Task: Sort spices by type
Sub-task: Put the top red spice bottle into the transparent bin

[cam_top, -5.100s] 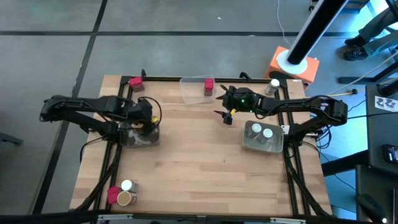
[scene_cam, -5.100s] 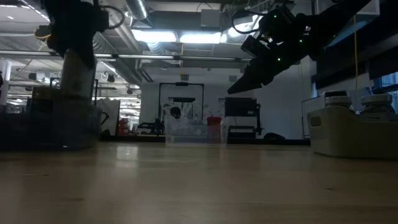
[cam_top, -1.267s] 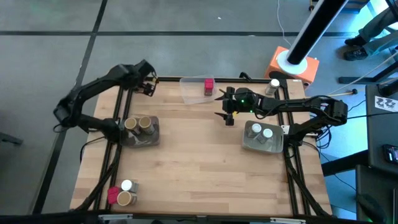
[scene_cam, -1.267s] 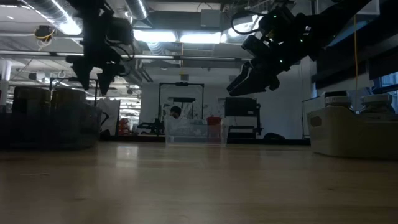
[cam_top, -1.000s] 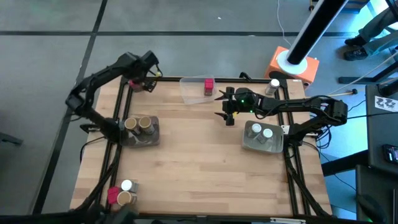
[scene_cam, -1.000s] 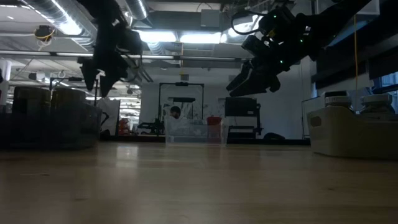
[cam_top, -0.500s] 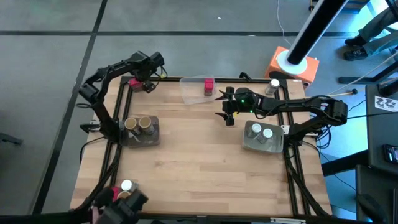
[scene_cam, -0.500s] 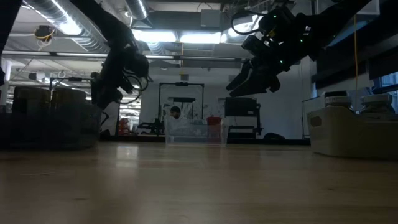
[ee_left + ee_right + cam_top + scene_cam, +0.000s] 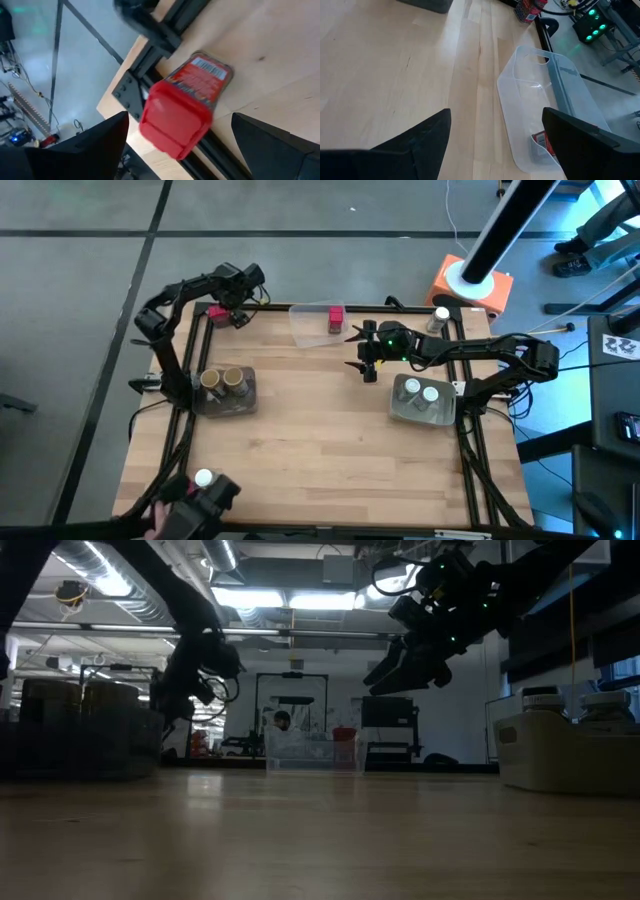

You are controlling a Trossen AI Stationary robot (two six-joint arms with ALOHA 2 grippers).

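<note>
A red spice container (image 9: 185, 112) stands upright at the table's far left corner (image 9: 214, 311), partly over the black frame rail. My left gripper (image 9: 177, 150) hovers open just above it (image 9: 238, 310), one finger to each side, touching nothing. My right gripper (image 9: 362, 362) hangs open above the table's far middle, beside a clear tray (image 9: 312, 326) that holds another red spice (image 9: 336, 318). Two brown spices (image 9: 222, 380) stand in the left grey bin. Two white-capped jars (image 9: 422, 392) stand in the right bin.
A white-capped jar (image 9: 441, 315) stands at the far right edge. At the near left corner another white-capped jar (image 9: 203, 478) stands next to a dark object (image 9: 215, 496) with a person's hand (image 9: 152, 522) behind it. The table's middle (image 9: 330, 440) is bare wood.
My left gripper has come down toward the red spice at the far left corner and rolled about its own axis, staying open. At the near left corner a dark object with a hand has come in over the red and brown spices there.
</note>
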